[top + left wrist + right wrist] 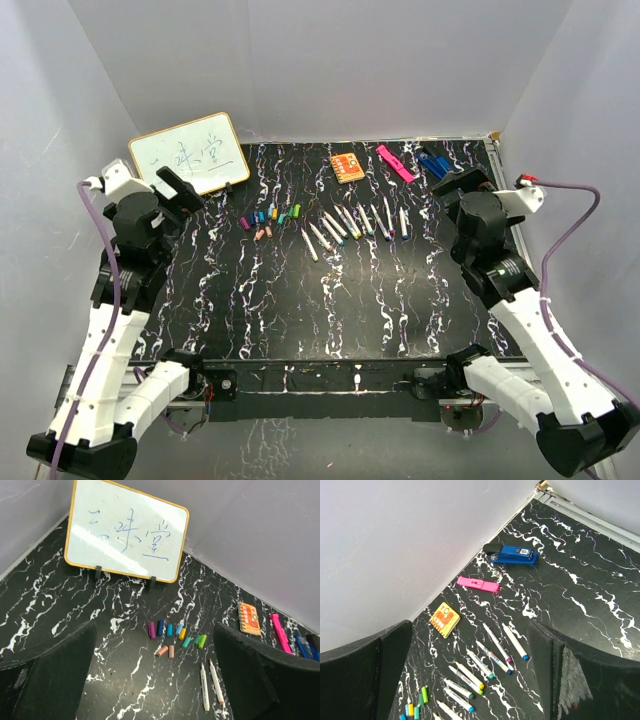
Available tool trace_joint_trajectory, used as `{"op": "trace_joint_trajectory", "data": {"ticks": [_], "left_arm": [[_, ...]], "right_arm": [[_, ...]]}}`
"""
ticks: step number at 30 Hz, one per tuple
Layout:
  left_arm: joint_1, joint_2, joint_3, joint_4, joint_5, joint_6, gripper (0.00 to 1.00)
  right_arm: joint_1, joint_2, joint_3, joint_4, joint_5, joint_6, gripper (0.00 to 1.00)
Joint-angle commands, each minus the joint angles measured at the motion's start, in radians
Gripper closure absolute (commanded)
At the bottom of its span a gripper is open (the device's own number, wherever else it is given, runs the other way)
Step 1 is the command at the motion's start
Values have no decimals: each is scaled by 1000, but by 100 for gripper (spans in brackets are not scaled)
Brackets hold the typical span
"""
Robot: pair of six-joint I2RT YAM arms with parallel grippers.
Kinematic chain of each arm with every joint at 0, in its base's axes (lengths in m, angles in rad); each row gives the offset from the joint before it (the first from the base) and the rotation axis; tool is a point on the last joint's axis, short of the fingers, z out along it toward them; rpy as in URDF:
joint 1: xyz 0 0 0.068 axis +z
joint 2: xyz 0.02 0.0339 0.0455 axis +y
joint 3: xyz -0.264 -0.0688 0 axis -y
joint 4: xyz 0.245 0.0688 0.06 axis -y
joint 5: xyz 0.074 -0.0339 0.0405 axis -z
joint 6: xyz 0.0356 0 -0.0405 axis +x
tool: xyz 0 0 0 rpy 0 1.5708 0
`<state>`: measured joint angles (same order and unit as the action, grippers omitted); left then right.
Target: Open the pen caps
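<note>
Now | pen caps clustered on table | pens just beside

Plain white walls enclose the black white-veined marble-pattern tabletop on its far, left and right sides. Lighting is even.

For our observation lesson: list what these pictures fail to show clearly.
Top view: blue stapler, partly behind the right arm.
Left wrist view: most pens, behind a pincer finger.
Right wrist view: pen caps, cut off by the bottom edge.
Every view: orange notepad's print, too small.
</note>
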<state>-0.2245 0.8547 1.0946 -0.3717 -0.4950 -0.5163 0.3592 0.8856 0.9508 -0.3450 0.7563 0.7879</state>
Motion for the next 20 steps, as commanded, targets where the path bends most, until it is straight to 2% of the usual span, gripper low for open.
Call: {"op": "trace_joint_trajectory", "data": {"ticks": [1, 11, 20], "left_arm": [[1, -85, -20, -57, 46, -55, 1], [0, -241, -61, -168, 34, -113, 2], [1, -259, -69, -198, 47, -139, 2]], "right_arm": [[2, -88, -18, -54, -17, 40, 2], [2, -221, -62, -155, -36, 113, 2], [3, -258, -73, -183, -38, 117, 2]]}}
